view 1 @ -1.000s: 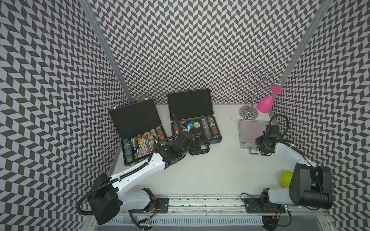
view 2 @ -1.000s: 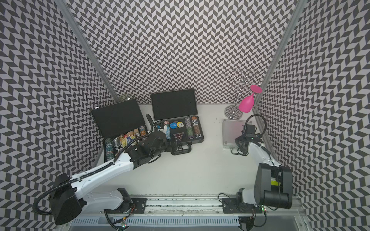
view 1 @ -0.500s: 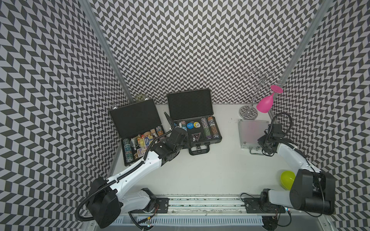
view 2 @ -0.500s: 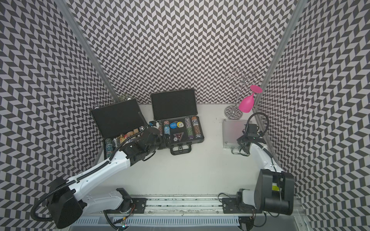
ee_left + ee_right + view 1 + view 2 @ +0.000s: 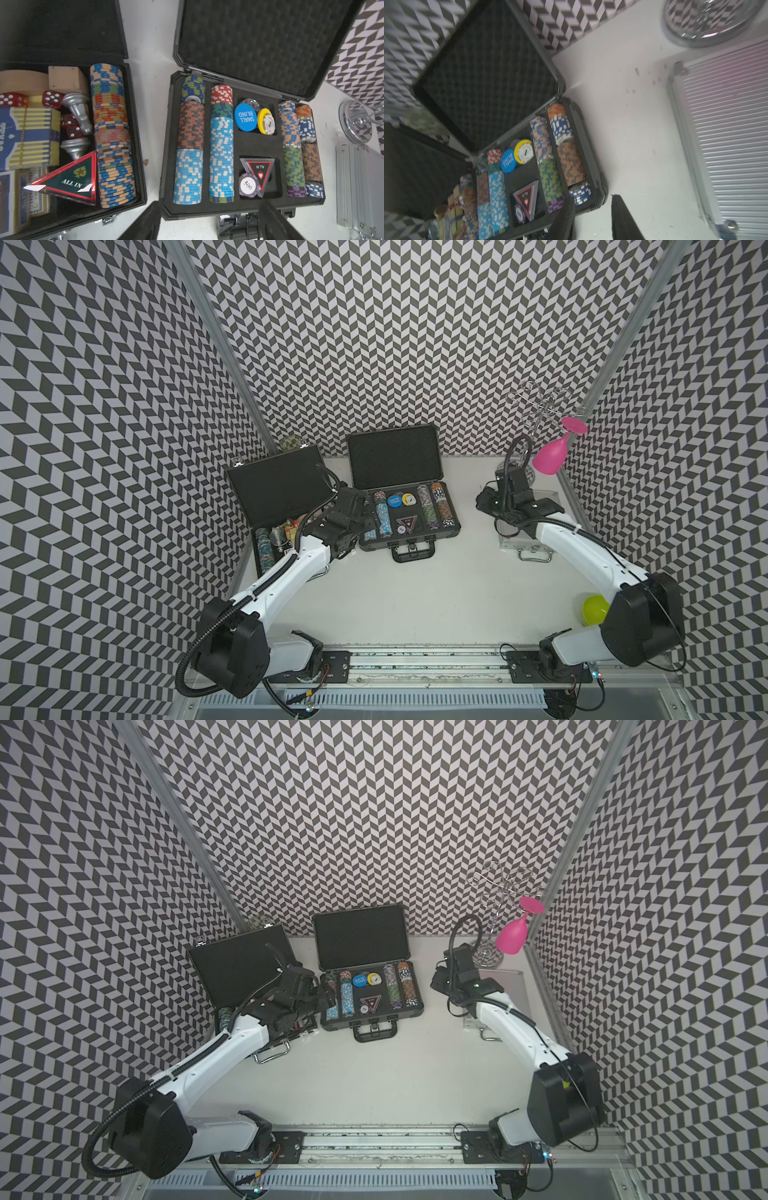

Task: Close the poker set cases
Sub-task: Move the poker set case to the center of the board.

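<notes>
Two of the poker set cases stand open. The flat black case point(image 5: 274, 485) point(image 5: 68, 209) is at the left, and the ribbed dark grey case point(image 5: 446, 536) point(image 5: 411, 1016) point(image 5: 207, 209) point(image 5: 593, 166) is in the middle; both hold chips. At the right, the silver aluminium case point(image 5: 552, 494) point(image 5: 513, 986) point(image 5: 357, 187) point(image 5: 726, 135) lies closed, partly under my right arm. My left gripper point(image 5: 368, 512) point(image 5: 328, 992) point(image 5: 209, 226) hangs open over the grey case's front left corner. My right gripper point(image 5: 484, 502) point(image 5: 436, 979) point(image 5: 593, 222) is open and empty between the grey and silver cases.
A wire glass rack point(image 5: 540, 406) with a hanging pink wine glass point(image 5: 550, 456) stands in the back right corner, behind the silver case. A yellow-green ball point(image 5: 594, 610) lies at the front right by my right arm's base. Patterned walls close in on three sides.
My left gripper moved left and back from the grey case's handle, and its jaws narrowed a little. My right gripper left the silver case and swung left toward the grey case.
</notes>
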